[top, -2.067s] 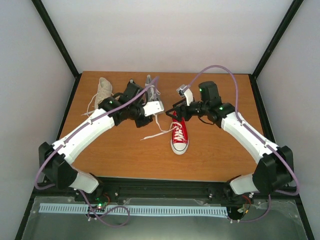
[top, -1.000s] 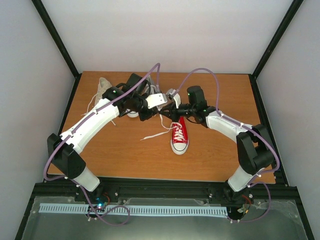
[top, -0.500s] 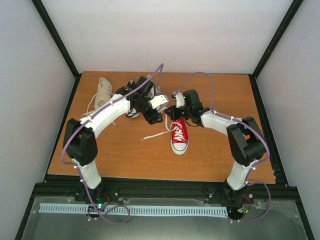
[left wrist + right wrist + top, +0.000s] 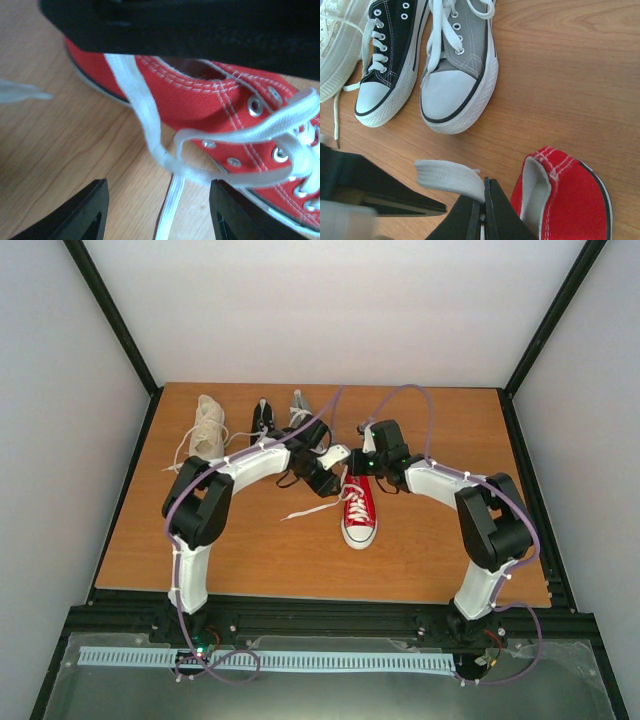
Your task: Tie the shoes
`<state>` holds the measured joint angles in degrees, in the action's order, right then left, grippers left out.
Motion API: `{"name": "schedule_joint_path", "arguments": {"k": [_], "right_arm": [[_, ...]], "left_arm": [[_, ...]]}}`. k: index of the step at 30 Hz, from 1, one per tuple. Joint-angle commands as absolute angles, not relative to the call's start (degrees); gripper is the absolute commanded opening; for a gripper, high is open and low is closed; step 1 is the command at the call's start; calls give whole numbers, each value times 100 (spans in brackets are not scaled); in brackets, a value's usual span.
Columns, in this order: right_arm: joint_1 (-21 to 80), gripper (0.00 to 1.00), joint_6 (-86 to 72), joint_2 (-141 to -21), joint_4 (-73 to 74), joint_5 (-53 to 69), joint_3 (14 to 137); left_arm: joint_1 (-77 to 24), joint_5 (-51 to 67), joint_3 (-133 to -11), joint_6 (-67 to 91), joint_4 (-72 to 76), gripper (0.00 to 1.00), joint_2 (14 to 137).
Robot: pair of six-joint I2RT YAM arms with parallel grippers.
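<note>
The red shoe [image 4: 359, 512] lies mid-table with its toe toward the arms, and one loose white lace [image 4: 306, 509] trails off to its left. My left gripper [image 4: 157, 212] hangs open by the shoe's side [image 4: 200, 102]. The crossed lace [image 4: 172, 167] hangs above the wood between its fingers, untouched. My right gripper [image 4: 484, 202] is shut on the other lace end [image 4: 447, 176], just behind the red heel [image 4: 565, 200]. In the top view the two grippers [image 4: 332, 480] [image 4: 356, 466] meet at the shoe's heel end. The cream [image 4: 207, 426], black [image 4: 262, 420] and grey [image 4: 300, 407] shoes stand behind.
The black [image 4: 390, 65] and grey [image 4: 457, 75] shoes point their toes toward my right gripper, with bare wood between. The cream high-top [image 4: 337, 45] is at the far left. Black frame posts [image 4: 110, 315] edge the table, and purple cables [image 4: 400, 395] arc over the arms.
The left gripper has let go and opened, and the left arm has swung right to the red shoe's heel. The right gripper has shut on its lace end.
</note>
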<state>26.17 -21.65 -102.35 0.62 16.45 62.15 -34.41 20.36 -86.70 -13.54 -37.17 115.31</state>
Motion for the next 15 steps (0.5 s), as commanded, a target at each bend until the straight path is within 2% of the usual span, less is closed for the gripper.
{"name": "schedule_joint_path", "arguments": {"k": [1, 6, 8, 15], "right_arm": [[2610, 3, -2336, -9953, 35, 1466, 6069], [2608, 3, -2388, -9901, 48, 1546, 6037], [2609, 3, -2412, -9878, 46, 1579, 6022], [2594, 3, -2617, -9703, 50, 1509, 5919]], "left_arm": [[-3578, 2347, -8694, -1248, -3214, 58, 11763], [-3593, 2628, -8697, -1397, -3081, 56, 11840], [-3616, 2519, -8684, -1450, -3064, 53, 11912], [-3656, 2356, -8696, -1371, -3004, 27, 12185]]}}
